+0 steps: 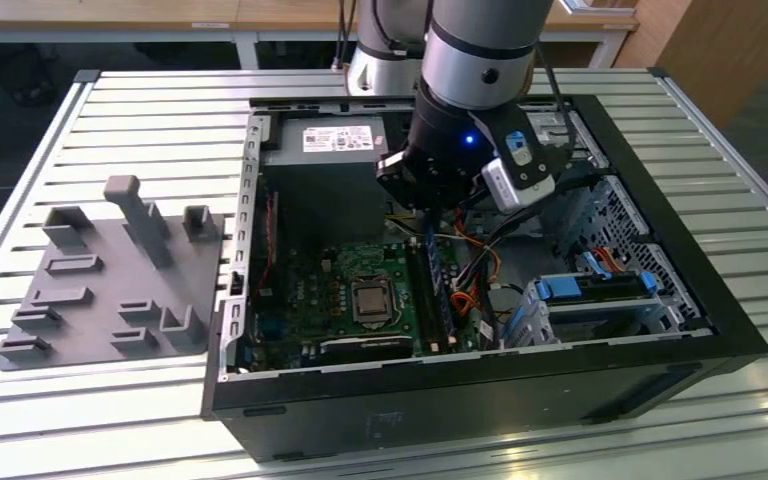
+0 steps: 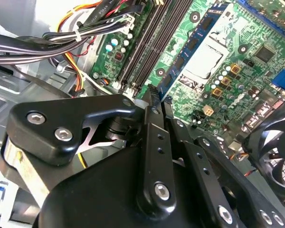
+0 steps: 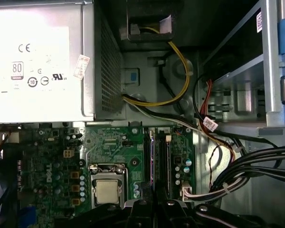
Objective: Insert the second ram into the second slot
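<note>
My gripper (image 1: 427, 225) reaches down into the open computer case, over the motherboard. It is shut on the second ram (image 1: 428, 255), a thin blue-green stick with black chips that hangs on edge below the fingers. In the second wrist view the black fingers (image 2: 149, 109) pinch one end of the ram (image 2: 192, 43), which runs out over the green board beside the long dark memory slots (image 2: 147, 42). In the first wrist view the ram (image 3: 154, 161) stands in line with the slots (image 3: 170, 161), just ahead of the gripper (image 3: 154, 204). Whether its lower edge touches a slot is hidden.
The power supply (image 3: 38, 61) sits in the case's far left corner. Black and coloured cable bundles (image 3: 256, 166) run close beside the slots. The CPU socket (image 3: 107, 190) lies on the other side, near a fan (image 2: 275, 152). Blue drive brackets (image 1: 598, 285) and a grey fixture (image 1: 104, 280) flank the motherboard.
</note>
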`<state>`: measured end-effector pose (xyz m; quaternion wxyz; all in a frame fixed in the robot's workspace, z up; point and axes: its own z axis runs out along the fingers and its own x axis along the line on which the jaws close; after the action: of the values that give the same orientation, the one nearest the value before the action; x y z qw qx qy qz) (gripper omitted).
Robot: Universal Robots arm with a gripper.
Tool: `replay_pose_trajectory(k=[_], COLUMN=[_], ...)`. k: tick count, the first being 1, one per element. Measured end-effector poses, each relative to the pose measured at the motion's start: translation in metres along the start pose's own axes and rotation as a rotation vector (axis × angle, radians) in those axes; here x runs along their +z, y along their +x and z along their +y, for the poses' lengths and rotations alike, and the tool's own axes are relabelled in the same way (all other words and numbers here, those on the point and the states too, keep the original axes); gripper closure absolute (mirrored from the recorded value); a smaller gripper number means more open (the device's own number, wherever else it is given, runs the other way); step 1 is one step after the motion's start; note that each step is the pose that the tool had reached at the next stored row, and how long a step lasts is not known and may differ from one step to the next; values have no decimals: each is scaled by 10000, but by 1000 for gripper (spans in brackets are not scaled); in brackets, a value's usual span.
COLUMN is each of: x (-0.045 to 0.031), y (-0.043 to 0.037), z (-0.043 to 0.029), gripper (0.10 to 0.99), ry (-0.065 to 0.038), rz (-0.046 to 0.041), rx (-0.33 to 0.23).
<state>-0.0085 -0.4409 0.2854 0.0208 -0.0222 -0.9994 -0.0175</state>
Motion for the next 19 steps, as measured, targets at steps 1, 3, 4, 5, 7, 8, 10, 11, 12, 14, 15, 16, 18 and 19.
replay_pose_trajectory(k=[1,3,4,5,7,8,10,11,12,14,15,16,18,19], x=[15,51,69,87,142,160,196,214,232,245,247,251,260,267], y=[0,-2,-3,-3,-6,-7,-8,-9,-10,-12,-12,-13,-15,-15], z=[-1,-2,-3,-4,-6,-7,-8,-9,-10,-29,-46,-65,-96,-106], gripper=[945,945,945,945,945,945,945,945,945,945,945,945,945,945], ry=[-7,-18,-17,-17,-18,-18,-18,-18,-18,-15,-16,-18,-18,-19], rz=[2,3,4,4,4,4,4,4,4,5,5,4,4,4], rx=[-14,-58,-62,-63,-64,-64,-64,-64,-64,-66,-65,-64,-64,-64])
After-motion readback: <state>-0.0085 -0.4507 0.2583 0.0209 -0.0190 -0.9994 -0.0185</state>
